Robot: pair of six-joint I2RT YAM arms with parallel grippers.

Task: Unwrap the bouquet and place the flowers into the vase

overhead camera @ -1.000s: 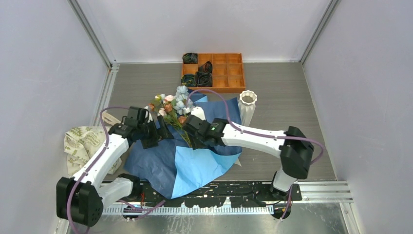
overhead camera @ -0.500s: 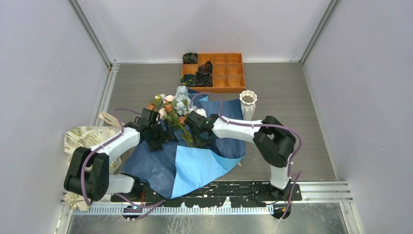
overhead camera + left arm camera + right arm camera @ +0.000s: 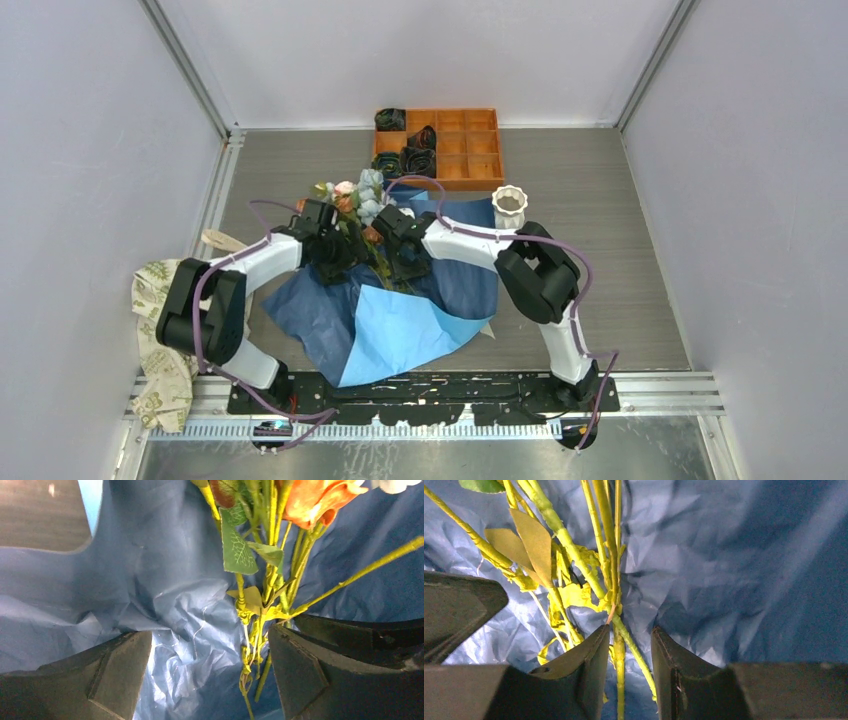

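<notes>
Where pale walls [image 3: 420, 50] enclose it, the grey tabletop [image 3: 620, 230] bears blue paper [image 3: 400, 335].

— How is the overhead view lit?
— Bright and even, from above. The arms lay only soft shadows on the crumpled blue wrapping paper [image 3: 400, 335].
— And the wrist views?
— Dimmer. The left gripper [image 3: 209, 635] has dark, blurred black fingers [image 3: 120, 670], and the paper between them carries small white glints. Beyond the right gripper [image 3: 630, 632] the thin green stems [image 3: 569, 544] are sharp. The paper to its right sinks into smooth blue shadow.
</notes>
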